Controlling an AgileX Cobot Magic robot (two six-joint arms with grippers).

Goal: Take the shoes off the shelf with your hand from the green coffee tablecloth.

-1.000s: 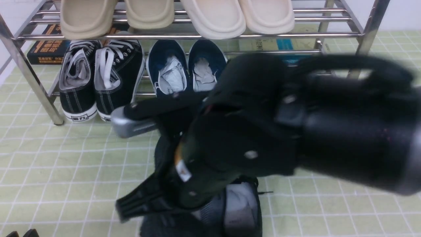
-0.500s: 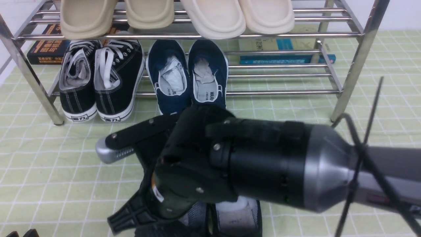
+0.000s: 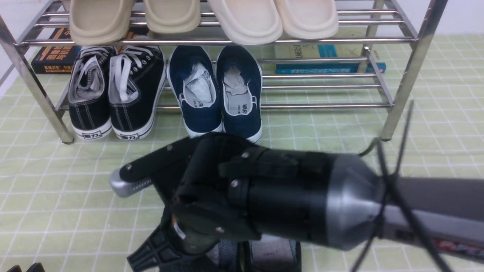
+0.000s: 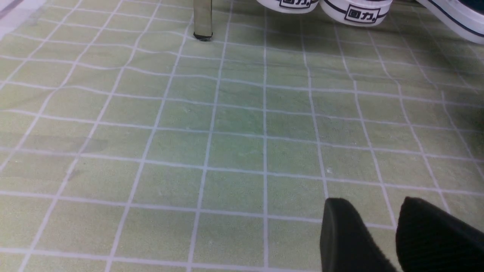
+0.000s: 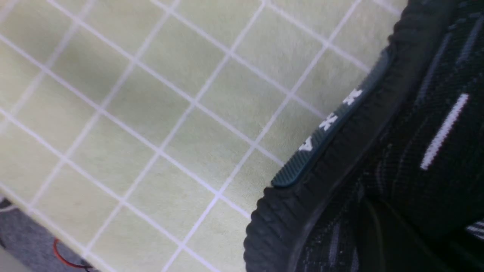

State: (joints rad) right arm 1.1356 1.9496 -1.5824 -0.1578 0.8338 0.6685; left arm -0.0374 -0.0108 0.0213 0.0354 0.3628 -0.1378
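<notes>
The black knit shoes (image 3: 272,255) lie on the green grid tablecloth (image 3: 56,196) at the near edge, in front of the chrome shelf (image 3: 401,87). They are mostly hidden under my right arm. My right gripper (image 3: 189,249) sits down on them; one finger (image 3: 151,253) shows at their left side, and the jaws are hidden. In the right wrist view the shoe's ribbed sole and white dash marks (image 5: 397,151) fill the side, pressed close over the cloth (image 5: 151,113). My left gripper (image 4: 372,204) is open and empty just above the cloth (image 4: 189,132); it also shows at the near left corner of the front view (image 3: 22,268).
On the lower tier are black canvas sneakers with white laces (image 3: 113,90) and navy slip-ons (image 3: 219,90). Beige slippers (image 3: 132,15) and white slippers (image 3: 272,19) are on top. Books (image 3: 325,68) lie behind. A shelf leg (image 4: 203,19) stands ahead of my left gripper. The table edge (image 5: 22,241) is near the shoes.
My right arm has dropped and drawn back toward the near edge, but the black shoes have not slid with it. The navy slip-ons are uncovered now. The left gripper has not moved.
</notes>
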